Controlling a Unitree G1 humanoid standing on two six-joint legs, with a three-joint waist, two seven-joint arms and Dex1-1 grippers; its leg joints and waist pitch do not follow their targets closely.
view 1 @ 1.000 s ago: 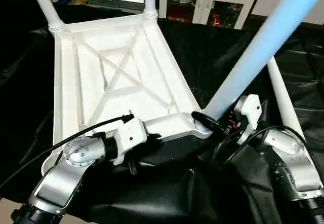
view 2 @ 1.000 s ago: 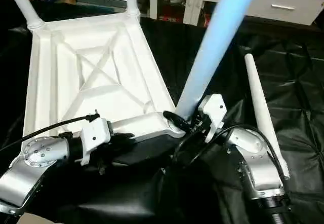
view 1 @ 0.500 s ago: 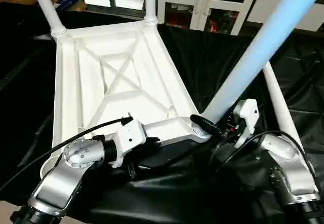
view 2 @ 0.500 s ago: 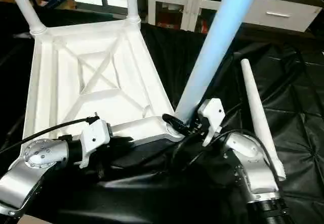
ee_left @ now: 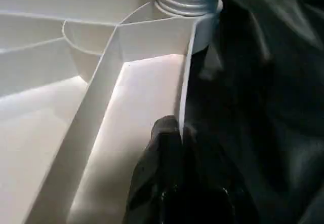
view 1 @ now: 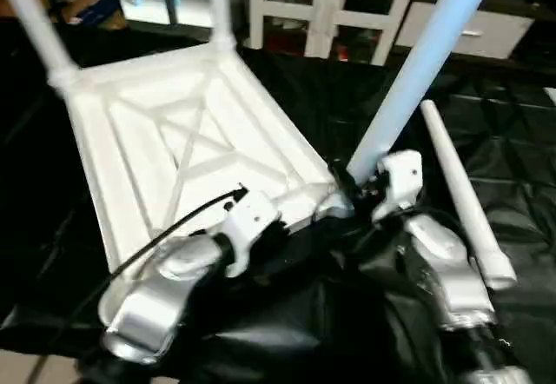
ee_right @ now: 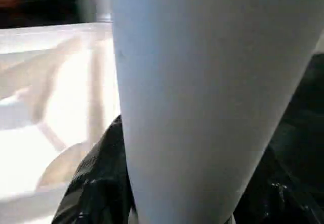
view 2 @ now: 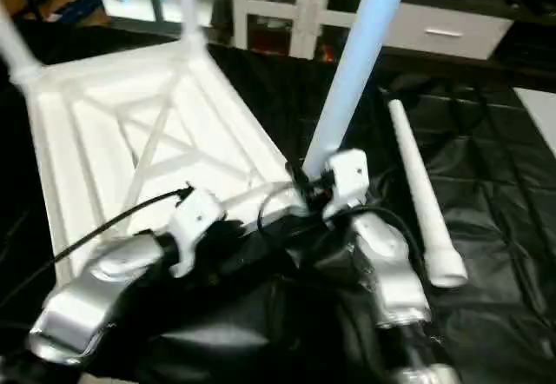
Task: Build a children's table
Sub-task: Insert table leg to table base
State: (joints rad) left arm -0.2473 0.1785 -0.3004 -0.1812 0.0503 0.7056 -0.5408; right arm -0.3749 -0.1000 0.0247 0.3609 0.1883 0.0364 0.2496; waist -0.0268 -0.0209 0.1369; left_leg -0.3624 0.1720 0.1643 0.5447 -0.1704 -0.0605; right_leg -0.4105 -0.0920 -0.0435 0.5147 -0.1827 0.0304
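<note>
The white plastic children's table [view 1: 191, 132] lies ribbed side up at frame centre-left on the black-draped tabletop [view 1: 521, 141]. The left gripper [ee_left: 172, 148], jaws together on its rim, steadies it while the right gripper [view 1: 352, 195], jaws clamped on the white tube leg [view 1: 417, 71], seats it in the near corner socket. A spare white tube leg [view 1: 460, 197] waits at right.

White tabletop [view 1: 174, 132] with an X of ribs across its underside, white legs too, one loose leg [view 1: 460, 201] lying on glossy black cloth [view 1: 539, 141]. Silver forearms, black fingers [ee_left: 162, 183], white cabinet frames behind.
</note>
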